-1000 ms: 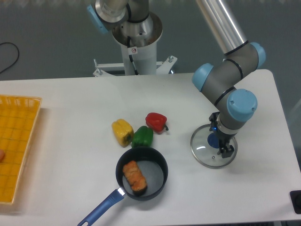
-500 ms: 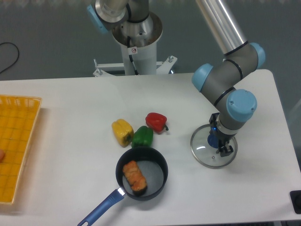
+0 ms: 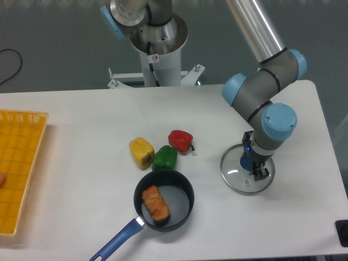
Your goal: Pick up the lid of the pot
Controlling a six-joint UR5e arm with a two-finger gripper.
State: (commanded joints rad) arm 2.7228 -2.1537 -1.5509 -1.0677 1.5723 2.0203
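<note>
Item: frying pan (image 3: 190, 200), nearest, handle toward the near edge; brown piece (image 3: 155, 204) inside.

Item: pot lid (image 3: 235, 178), glass, flat on the table (image 3: 81, 190), right of the pan as I look; blue knob (image 3: 247, 162) uppermost.

Item: gripper (image 3: 255, 158), lowered at the knob, fingers about it; whether they clench it or stand released, I cannot tell.

Item: green pepper (image 3: 165, 158), beyond the pan; red pepper (image 3: 180, 141), farther.

Progress: approach apparently done; lift outstanding, secure grip unconfirmed.
</note>
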